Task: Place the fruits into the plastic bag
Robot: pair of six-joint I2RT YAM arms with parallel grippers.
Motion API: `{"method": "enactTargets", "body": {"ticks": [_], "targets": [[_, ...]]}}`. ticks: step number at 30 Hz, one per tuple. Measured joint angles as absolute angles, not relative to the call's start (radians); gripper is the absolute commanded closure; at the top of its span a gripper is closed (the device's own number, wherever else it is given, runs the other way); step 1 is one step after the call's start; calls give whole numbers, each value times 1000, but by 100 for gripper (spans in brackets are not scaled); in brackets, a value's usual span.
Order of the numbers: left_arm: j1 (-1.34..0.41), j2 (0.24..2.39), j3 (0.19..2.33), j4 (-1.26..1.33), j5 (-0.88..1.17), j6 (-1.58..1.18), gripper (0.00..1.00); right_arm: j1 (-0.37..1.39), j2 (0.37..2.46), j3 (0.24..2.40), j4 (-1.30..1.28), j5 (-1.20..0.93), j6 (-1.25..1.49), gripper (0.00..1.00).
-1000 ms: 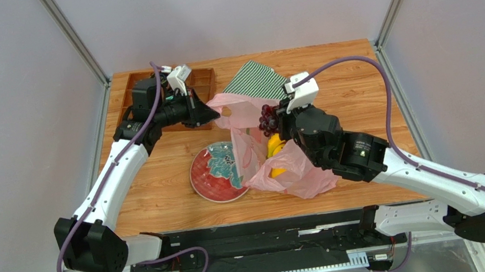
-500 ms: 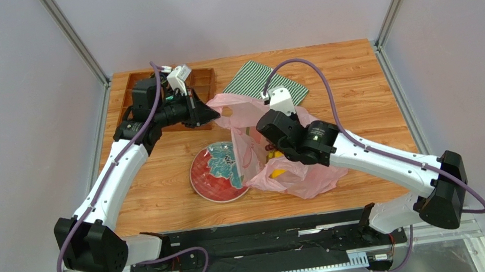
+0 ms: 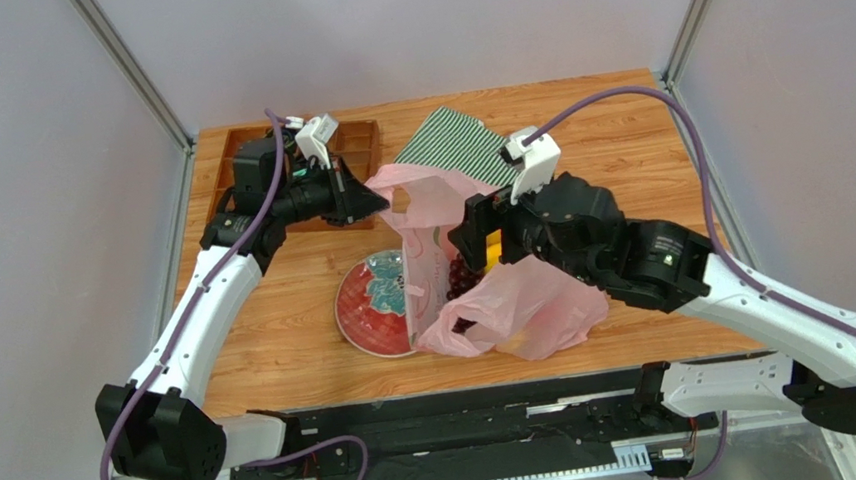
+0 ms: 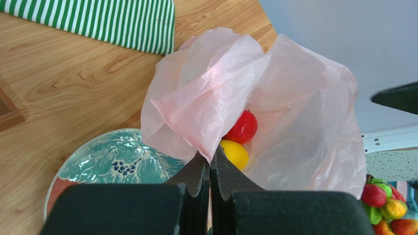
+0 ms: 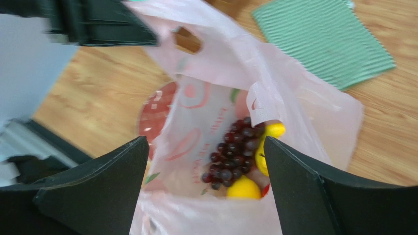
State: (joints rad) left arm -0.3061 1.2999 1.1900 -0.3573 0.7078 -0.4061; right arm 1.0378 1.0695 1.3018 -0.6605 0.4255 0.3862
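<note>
Pinching a fold of the plastic bag (image 4: 294, 98), the left tool (image 4: 211, 159) has its fingers pressed flat together on the thin pink film and holds that edge lifted, so the mouth stands open toward the right arm. Right tool (image 5: 206, 147) hangs over that mouth with its fingers spread wide and nothing between them; from the top view it sits at the bag's far rim (image 3: 468, 234). Directly below it, inside the bag, lies the grape bunch (image 5: 235, 152), dark purple, resting against the printed inner wall. Touching the grapes: a round yellow fruit (image 5: 244, 188) on the near side and a second yellow piece (image 5: 272, 132) just beside them, partly under a fold of film. Left wrist view shows a red apple (image 4: 243, 127) deeper in the bag with a yellow fruit right beneath it, both half veiled by plastic. Bag body slumps crumpled on the table (image 3: 624, 162) near the front edge. Red plate (image 3: 362, 318) with teal pattern lies just left of the bag, its right side hidden behind the raised film. Green-and-white striped cloth (image 3: 457, 142) lies flat behind the bag. Wooden tray (image 3: 356, 137) sits at the far left corner, behind the left arm.
</note>
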Motion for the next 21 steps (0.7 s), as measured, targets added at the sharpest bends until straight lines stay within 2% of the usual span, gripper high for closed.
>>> {"method": "enactTargets", "body": {"ticks": [9,15,21], "targets": [[-306,1300,1190,-356,715,-411,100,1075,1019,1288,-558,40,459,11],[-306,1300,1189,-355,722,-418,100,1263,1063,1259,-632,82,440,9],[-306,1300,1186,-354,728,-421,100,1301,1141,1262,-742,186,364,9]]}}
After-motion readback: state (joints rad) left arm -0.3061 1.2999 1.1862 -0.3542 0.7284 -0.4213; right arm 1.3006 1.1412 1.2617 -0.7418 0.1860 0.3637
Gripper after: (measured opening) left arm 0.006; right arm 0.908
